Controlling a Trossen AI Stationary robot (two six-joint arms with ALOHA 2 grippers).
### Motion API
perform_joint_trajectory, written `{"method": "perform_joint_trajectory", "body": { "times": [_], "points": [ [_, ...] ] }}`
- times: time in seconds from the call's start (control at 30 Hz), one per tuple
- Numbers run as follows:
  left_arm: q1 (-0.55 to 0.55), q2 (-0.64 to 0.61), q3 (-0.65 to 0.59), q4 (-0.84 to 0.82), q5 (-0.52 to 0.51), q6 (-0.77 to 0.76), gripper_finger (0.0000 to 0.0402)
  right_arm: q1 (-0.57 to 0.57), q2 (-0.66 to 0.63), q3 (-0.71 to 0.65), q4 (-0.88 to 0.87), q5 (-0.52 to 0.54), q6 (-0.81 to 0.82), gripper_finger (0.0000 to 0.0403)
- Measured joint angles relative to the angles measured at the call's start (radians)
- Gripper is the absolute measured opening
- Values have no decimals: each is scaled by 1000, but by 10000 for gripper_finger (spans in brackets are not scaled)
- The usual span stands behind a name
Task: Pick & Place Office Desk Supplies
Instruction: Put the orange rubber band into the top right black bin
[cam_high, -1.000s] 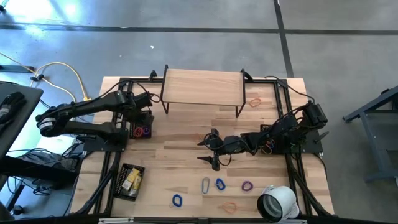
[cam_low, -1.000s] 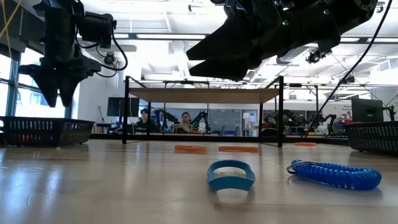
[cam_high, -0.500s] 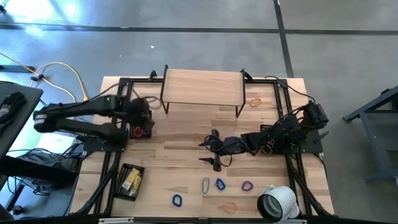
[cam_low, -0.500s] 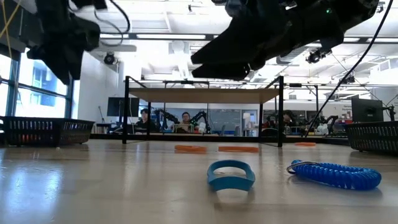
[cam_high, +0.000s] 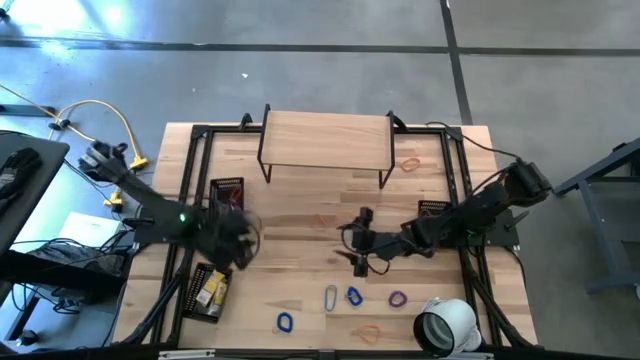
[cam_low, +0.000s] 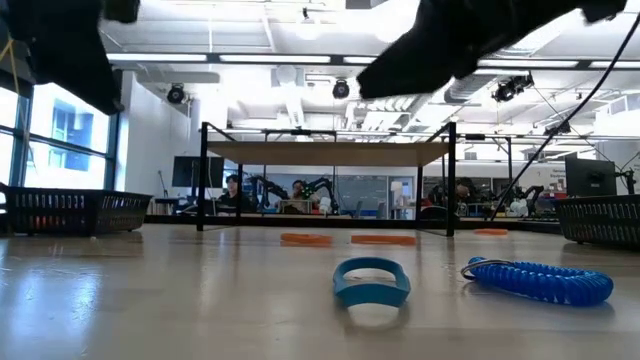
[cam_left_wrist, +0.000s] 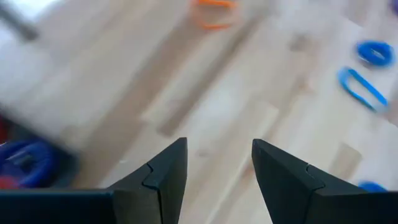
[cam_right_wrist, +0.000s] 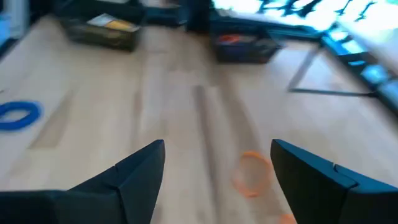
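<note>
The shelf (cam_high: 325, 140) at the table's far edge serves as the landmark. The right gripper (cam_high: 360, 243) hangs over the mid-table on the near side of the shelf, its fingers spread wide with nothing between them. Nearer the front edge lie the loose supplies: a teal-blue clip (cam_high: 331, 297), a blue loop (cam_high: 354, 295) just beside it, a purple loop (cam_high: 397, 298) a little further toward the right side, another blue loop (cam_high: 285, 322) and an orange band (cam_high: 369, 332) close to the front edge. Another orange band (cam_high: 410, 164) rests beside the shelf's right leg. The clip and blue loop thus lie from the right gripper straight away from the shelf, toward the front, and this arm looks the nearer one for them. The clip's long axis runs roughly front to back, so a grip across its narrow width seems the likely call. The left gripper (cam_high: 238, 240) hovers off the shelf's left-front side, between two baskets, its fingers (cam_left_wrist: 163, 174) parted and empty; it is farther from the clip but about as near to the second blue loop.
</note>
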Motion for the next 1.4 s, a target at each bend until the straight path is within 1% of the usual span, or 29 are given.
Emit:
{"method": "perform_joint_trajectory", "body": {
  "times": [0.1,0.2,0.27,0.33,0.43,0.53,0.63,0.73,0.8,0.9,0.97,1.07,1.2,1.3,1.4],
  "points": [
    [-72,92,0,126,-35,61,174,13,-46,0,-102,100,-1,282],
    [-116,180,0,249,-65,100,174,15,-62,0,-162,196,1,282],
    [-133,232,0,324,-94,125,174,23,-63,0,-183,223,16,282],
    [-140,276,0,377,-103,151,174,28,-63,0,-184,216,32,282],
    [-132,327,0,436,-101,175,174,20,-63,0,-190,132,60,282],
    [-112,359,0,465,-84,200,174,-16,-69,2,-198,43,69,282],
    [-86,370,0,472,-72,205,174,-65,-73,43,-277,-57,92,282],
    [-68,370,0,479,-64,223,174,-122,-58,103,-419,-147,148,282],
    [-58,370,0,488,-64,241,174,-160,-38,130,-484,-207,191,282],
    [-49,370,0,488,-63,248,174,-218,-6,142,-538,-320,285,282],
    [-47,370,0,488,-63,248,174,-250,27,142,-554,-372,304,282],
    [-47,370,0,488,-62,248,174,-274,86,141,-570,-381,257,282],
    [-58,370,0,488,-59,248,174,-281,157,141,-540,-381,165,282],
    [-70,370,0,488,-59,248,174,-281,199,141,-506,-346,73,282],
    [-75,370,0,488,-59,249,174,-282,232,141,-463,-321,22,282]
  ]
}}
